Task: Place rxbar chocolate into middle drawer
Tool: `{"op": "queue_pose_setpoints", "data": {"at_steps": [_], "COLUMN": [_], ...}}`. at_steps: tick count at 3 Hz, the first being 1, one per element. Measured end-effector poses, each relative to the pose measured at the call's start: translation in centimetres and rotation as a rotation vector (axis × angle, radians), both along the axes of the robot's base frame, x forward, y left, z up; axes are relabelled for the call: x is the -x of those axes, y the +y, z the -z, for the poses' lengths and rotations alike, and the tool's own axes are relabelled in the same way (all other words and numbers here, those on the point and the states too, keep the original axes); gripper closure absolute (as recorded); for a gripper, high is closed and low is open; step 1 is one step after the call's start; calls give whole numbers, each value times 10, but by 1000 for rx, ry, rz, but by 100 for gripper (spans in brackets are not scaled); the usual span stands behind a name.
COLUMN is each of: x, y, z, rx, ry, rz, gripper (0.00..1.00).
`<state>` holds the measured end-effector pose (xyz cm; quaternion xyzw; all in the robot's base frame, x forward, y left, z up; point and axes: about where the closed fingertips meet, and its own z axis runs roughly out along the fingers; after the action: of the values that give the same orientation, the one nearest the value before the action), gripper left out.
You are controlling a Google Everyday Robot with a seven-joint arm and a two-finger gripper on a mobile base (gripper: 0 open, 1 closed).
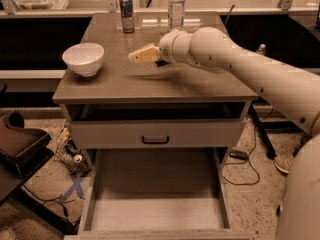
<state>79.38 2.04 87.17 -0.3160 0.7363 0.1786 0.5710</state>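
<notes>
The gripper [144,54] is positioned low over the middle of the desk [115,86] and points left, with the arm reaching in from the right. The state of the jaws cannot be told.

The rxbar chocolate [160,62] is on or just above the desk top, directly behind the gripper. Only a small dark sliver of its wrapper is visible, and no lettering can be read. This low, level approach suits a thin, flat item that must be pinched across its edges.

The middle drawer [155,209] stands pulled out toward the near side, below the drawer front [155,134] with the dark handle. Its pale floor is exposed to receive the bar from above.

The white bowl [83,58] on the left, and the drink can [127,14] and water bottle [176,6] at the far edge, stand well apart from the gripper.
</notes>
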Motion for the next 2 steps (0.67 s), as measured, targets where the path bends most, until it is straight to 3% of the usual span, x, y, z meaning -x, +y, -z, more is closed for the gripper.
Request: {"op": "queue_pose_setpoints", "data": {"at_steps": [2], "x": [4], "y": [-9], "z": [51], "rx": [1], "ry": [111], "rz": [14], "gripper": [0]}}
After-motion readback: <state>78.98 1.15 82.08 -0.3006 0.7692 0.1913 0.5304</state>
